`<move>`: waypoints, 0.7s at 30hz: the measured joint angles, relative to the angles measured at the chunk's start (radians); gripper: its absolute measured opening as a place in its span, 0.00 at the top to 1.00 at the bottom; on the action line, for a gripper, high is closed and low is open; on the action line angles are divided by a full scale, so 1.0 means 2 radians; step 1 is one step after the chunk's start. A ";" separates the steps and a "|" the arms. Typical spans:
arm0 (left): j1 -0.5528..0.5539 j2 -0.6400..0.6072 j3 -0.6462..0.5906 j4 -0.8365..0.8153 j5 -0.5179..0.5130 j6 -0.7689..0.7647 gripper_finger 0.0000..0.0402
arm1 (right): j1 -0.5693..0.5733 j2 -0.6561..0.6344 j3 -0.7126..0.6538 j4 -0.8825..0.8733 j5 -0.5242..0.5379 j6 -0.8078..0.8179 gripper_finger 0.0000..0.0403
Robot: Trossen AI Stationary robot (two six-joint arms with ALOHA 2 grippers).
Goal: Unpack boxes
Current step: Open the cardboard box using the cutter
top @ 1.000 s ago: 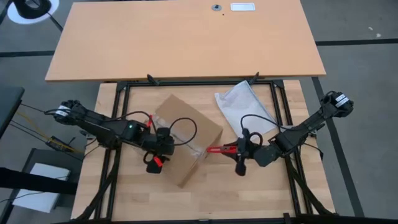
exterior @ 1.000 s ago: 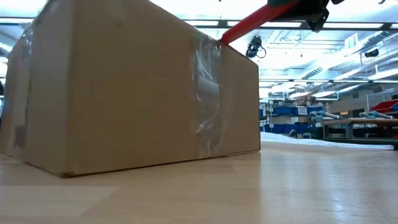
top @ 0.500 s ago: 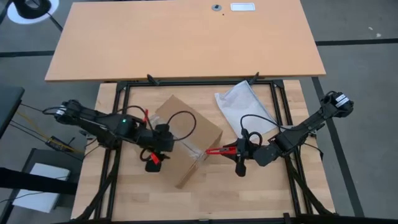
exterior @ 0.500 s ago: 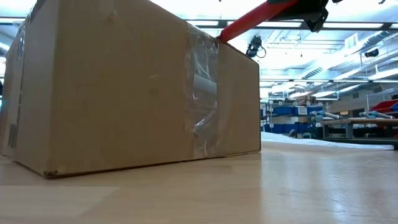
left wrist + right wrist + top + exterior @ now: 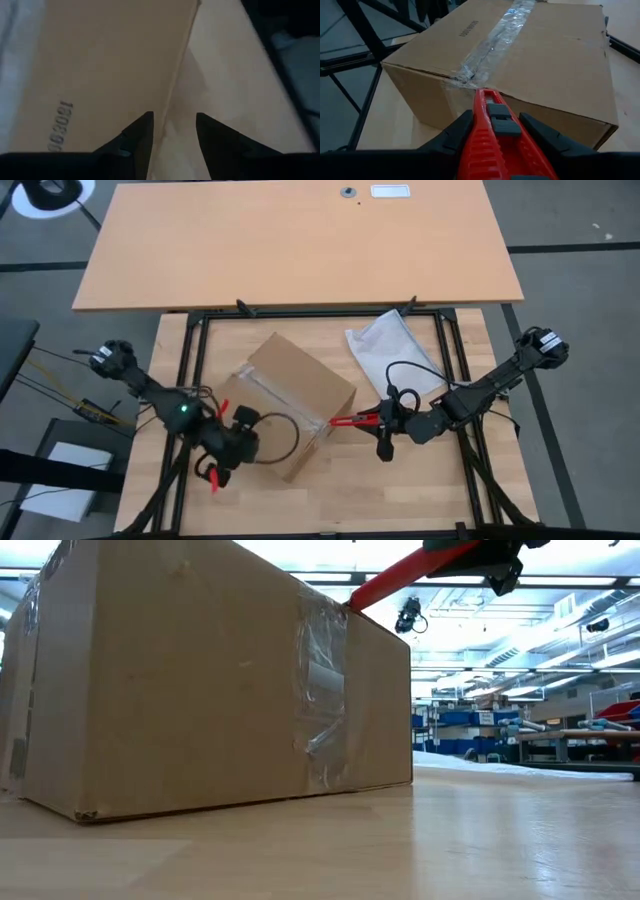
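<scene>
The brown cardboard box [image 5: 298, 402] rests on its bottom face, set diagonally in the middle of the table, with clear tape [image 5: 492, 35] along its top seam. My right gripper [image 5: 385, 423] stands to the box's right, shut on a red box cutter [image 5: 492, 131]. The cutter's tip [image 5: 352, 602] is at the taped top edge of the box's right end. My left gripper [image 5: 215, 472] hangs at the box's near-left side. Its fingers [image 5: 142, 131] are open, pointing down at the box's edge [image 5: 175, 80], with nothing between them. My right gripper pinches the red cutter's body [image 5: 495, 150] between its two fingers, which lie along the cutter. It reaches slanting down from the table's right. The cutter is lifted clear of the table and its tip [image 5: 480, 93] meets the taped edge of the box's end.
A white bag [image 5: 388, 348] lies flat behind the right gripper. A large wooden desk [image 5: 300, 240] stands beyond the table's far edge. Black frame rails [image 5: 190, 370] run along the table's sides. Bare tabletop [image 5: 390, 490] lies in front of the box.
My left gripper has left the top of the box, swinging toward the table's near left corner and rolling as it went. It now hangs beside the box. The box has turned slightly on the table. My right gripper and the cutter have kept their place.
</scene>
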 joint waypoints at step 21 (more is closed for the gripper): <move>0.008 -0.002 -0.138 0.246 -0.094 0.064 0.60 | -0.004 0.000 -0.001 -0.005 0.011 -0.009 0.66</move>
